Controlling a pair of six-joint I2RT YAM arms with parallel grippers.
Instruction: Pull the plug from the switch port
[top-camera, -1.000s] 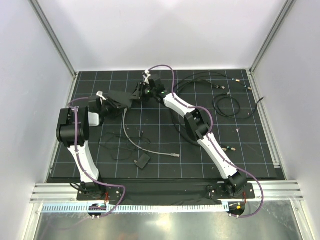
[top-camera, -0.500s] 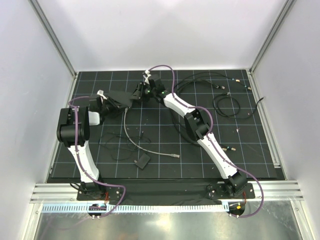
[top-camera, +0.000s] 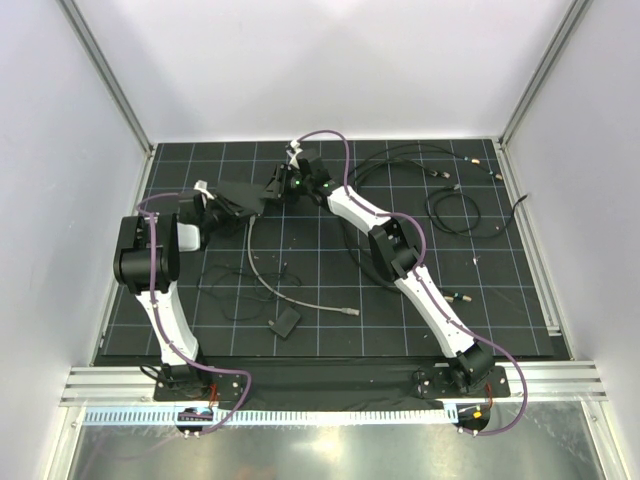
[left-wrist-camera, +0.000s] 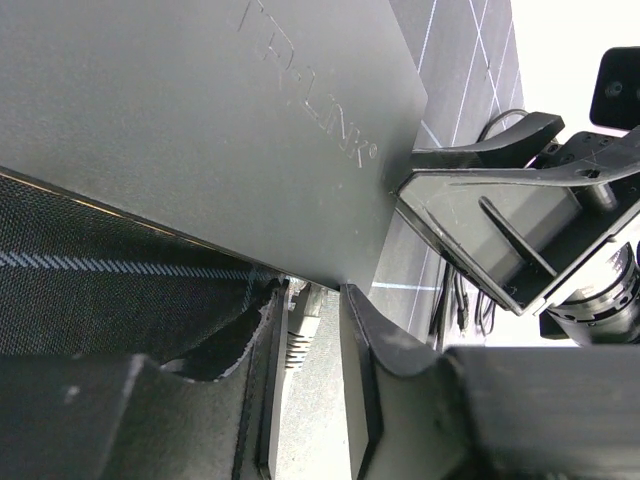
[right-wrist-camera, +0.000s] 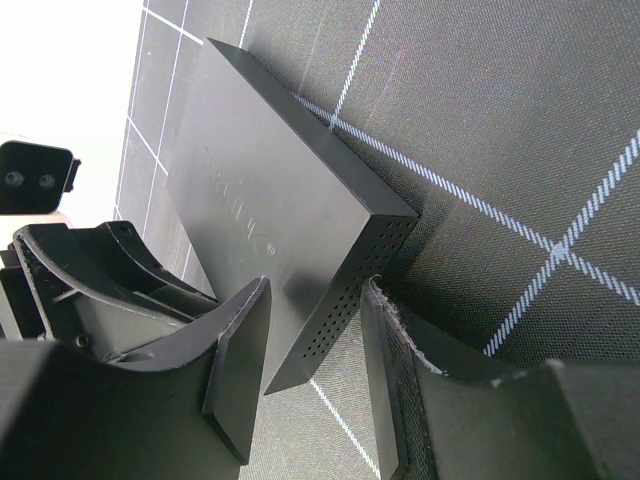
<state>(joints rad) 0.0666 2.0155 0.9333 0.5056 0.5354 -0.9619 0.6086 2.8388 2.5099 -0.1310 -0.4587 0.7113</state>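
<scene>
The black gridded mat (top-camera: 520, 300) carries everything, and both arms reach out to one spot on it. The switch (left-wrist-camera: 200, 120) lies between the two grippers, with its lettered top face directly ahead of the left fingers and its short vented end inside the right ones.

The right gripper (right-wrist-camera: 315, 290) straddles that vented end, one finger against the top face and the other against the underside. It appears to be pinching the box across its thickness. I take this as a brace, so that a pull at the opposite end draws out the plug and does not drag the whole box along.

The left gripper (left-wrist-camera: 312, 295) sits at the switch's near edge with its fingers drawn close, a narrow gap left between them. A pale ridged piece (left-wrist-camera: 298, 335) shows in that gap (probably the plug's body, though too little shows to be sure). I cannot tell whether the pads press on it or merely flank it.

A grey cable (top-camera: 275, 293) trails back from below the left gripper toward the arm bases. It lies slack, so it should not resist a pull. A small black block (top-camera: 285, 323) rests beside it, well behind both grippers.
</scene>
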